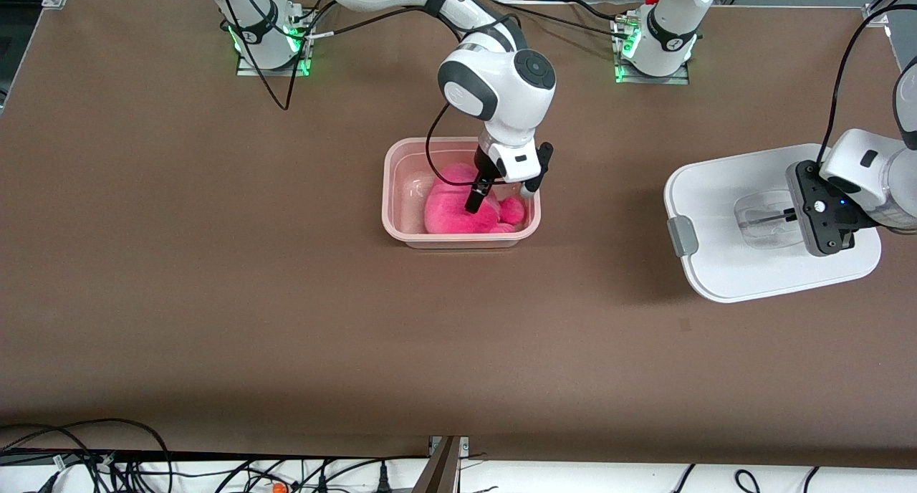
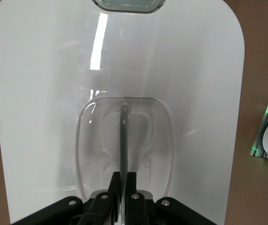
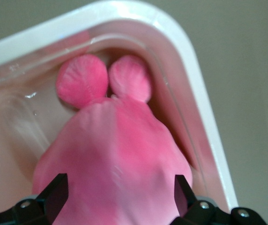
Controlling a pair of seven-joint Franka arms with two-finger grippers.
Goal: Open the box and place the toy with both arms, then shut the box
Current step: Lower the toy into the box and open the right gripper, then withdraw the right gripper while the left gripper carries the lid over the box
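Observation:
The pale pink box stands open in the middle of the table. The bright pink toy lies inside it. My right gripper is over the box, open, its fingers wide apart on either side of the toy. In the right wrist view the toy fills the space between the fingers of my right gripper, against the box wall. The white lid is off the box, toward the left arm's end of the table. My left gripper is shut on its centre handle.
The lid's grey clip faces the box. Both green-lit bases stand along the table's edge farthest from the front camera. Loose cables hang below the edge nearest to it. Bare brown table lies between box and lid.

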